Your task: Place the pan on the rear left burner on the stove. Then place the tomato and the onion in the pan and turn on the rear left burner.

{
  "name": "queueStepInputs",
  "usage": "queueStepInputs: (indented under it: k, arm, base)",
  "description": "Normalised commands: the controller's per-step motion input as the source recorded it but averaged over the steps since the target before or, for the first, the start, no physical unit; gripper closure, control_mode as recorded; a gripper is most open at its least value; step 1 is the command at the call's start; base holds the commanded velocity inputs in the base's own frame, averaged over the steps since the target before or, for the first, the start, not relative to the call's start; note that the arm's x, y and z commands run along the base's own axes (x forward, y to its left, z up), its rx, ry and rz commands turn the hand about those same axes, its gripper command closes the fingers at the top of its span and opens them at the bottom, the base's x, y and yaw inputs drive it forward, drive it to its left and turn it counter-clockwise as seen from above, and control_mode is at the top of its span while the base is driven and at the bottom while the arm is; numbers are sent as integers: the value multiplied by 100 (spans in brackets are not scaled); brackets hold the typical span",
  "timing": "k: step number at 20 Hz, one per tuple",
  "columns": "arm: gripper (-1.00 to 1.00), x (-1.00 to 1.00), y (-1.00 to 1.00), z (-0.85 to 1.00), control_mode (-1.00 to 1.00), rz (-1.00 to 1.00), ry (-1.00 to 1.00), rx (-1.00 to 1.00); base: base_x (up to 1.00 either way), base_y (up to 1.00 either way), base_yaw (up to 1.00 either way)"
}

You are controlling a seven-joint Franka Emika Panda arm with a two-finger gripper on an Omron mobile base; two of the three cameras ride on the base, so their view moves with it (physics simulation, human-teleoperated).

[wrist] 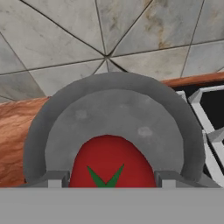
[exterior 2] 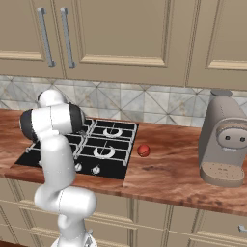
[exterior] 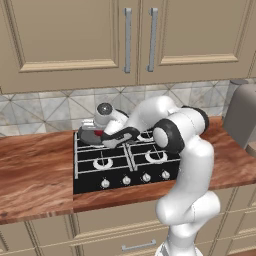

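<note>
- Reaching over the back-left corner of the stove (exterior: 125, 165), the gripper (wrist: 105, 180) is hanging just above the pan (wrist: 113, 118).
- Its fingertips (wrist: 54, 179) are standing on either side of the tomato (wrist: 111, 162); whether they are pressing on it I cannot tell.
- The pan is sitting on the rear left burner (exterior: 90, 137), by the tiled wall (wrist: 105, 39).
- The onion (exterior 2: 143, 150) is lying on the wooden counter (exterior 2: 173, 169), just right of the stove.
- A grey coffee machine (exterior 2: 224, 140) is standing farther right.
</note>
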Motion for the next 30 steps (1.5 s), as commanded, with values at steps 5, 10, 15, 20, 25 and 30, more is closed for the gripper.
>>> queueStepInputs:
  k: [5, 10, 15, 20, 25, 30]
  arm:
    - [100, 31, 2, -12, -100, 0, 0, 0]
    - [100, 24, 6, -18, -100, 0, 0, 0]
    - [100, 27, 7, -23, -100, 0, 0, 0]
    - [100, 18, 4, -11, -100, 0, 0, 0]
    - [100, 0, 0, 0, -100, 0, 0, 0]
    - [-100, 0, 0, 0, -100, 0, 0, 0]
  base:
    - [0, 0, 0]
    - [0, 0, 0]
    - [0, 0, 0]
    - [0, 0, 0]
    - [0, 0, 0]
    - [0, 0, 0]
